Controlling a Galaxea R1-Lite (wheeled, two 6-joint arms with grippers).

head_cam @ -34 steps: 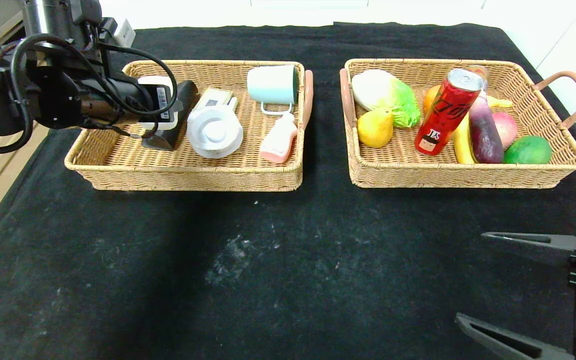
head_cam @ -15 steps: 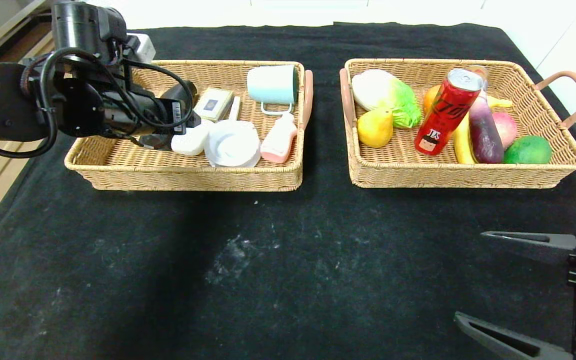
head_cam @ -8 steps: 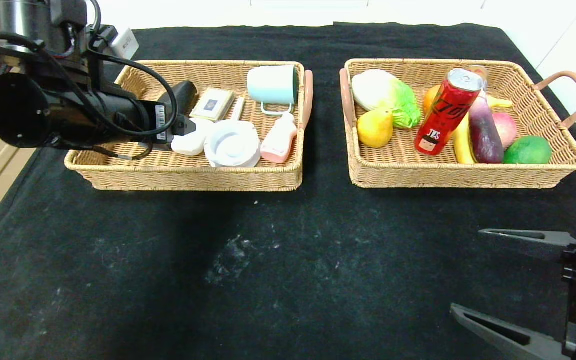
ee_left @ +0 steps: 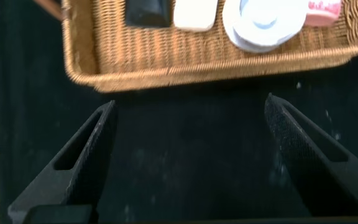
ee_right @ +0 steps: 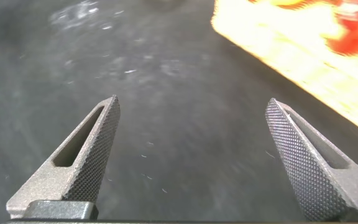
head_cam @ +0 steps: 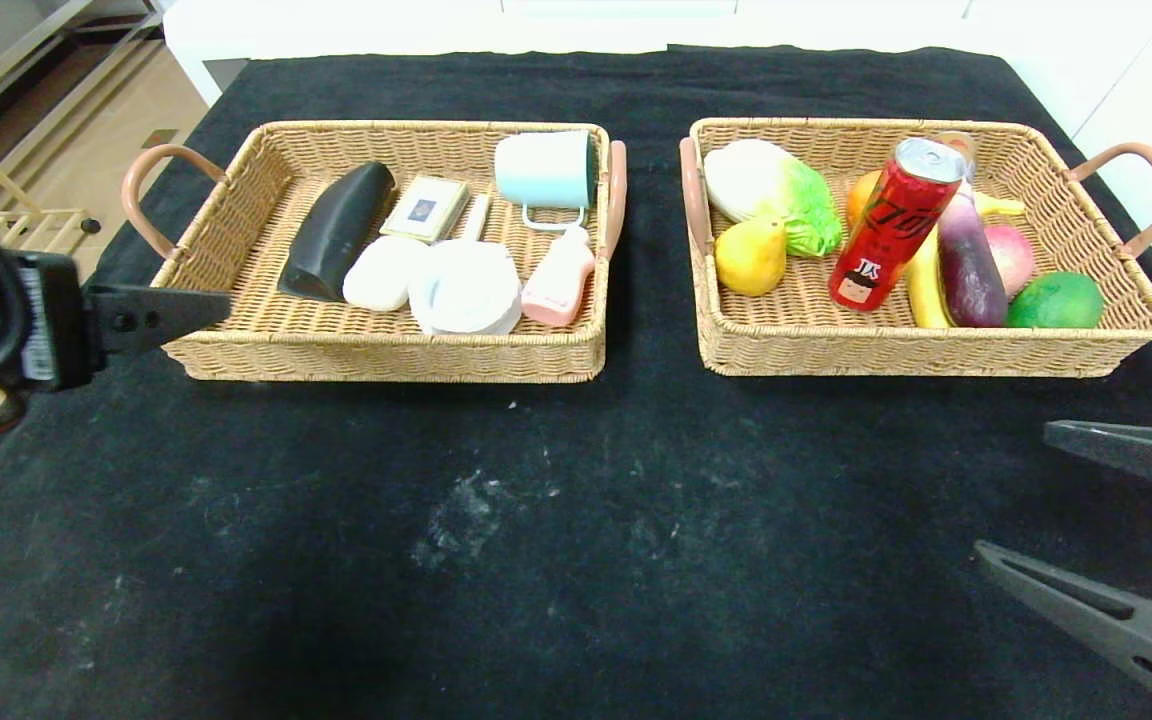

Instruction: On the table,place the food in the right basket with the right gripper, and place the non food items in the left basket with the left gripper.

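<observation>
- Black cloth covers the table (head_cam: 536, 520), and its open stretch in front of both wicker baskets carries nothing but faint whitish dust marks.
- Sorting looks finished: the left basket (head_cam: 386, 355) holds the black wedge-shaped case (head_cam: 334, 232) and, touching it on the side toward the right basket, the white soap-like bar (head_cam: 382, 273).
- Beside those lie a round white dish (head_cam: 464, 288), a pink bottle (head_cam: 556, 278), a mint mug (head_cam: 544, 170) and a small card box (head_cam: 424, 208).
- The right basket (head_cam: 926, 350) holds the red drink can (head_cam: 894, 225), banana (head_cam: 924, 285), eggplant (head_cam: 966, 262) and peach (head_cam: 1012, 255), among other produce.
- The left gripper (ee_left: 188, 158) hovers over bare cloth just in front of the left basket's near corner, fingers spread wide and empty.
- The right gripper (head_cam: 1121, 530) sits well in front of the right basket, jaws apart, holding nothing.
</observation>
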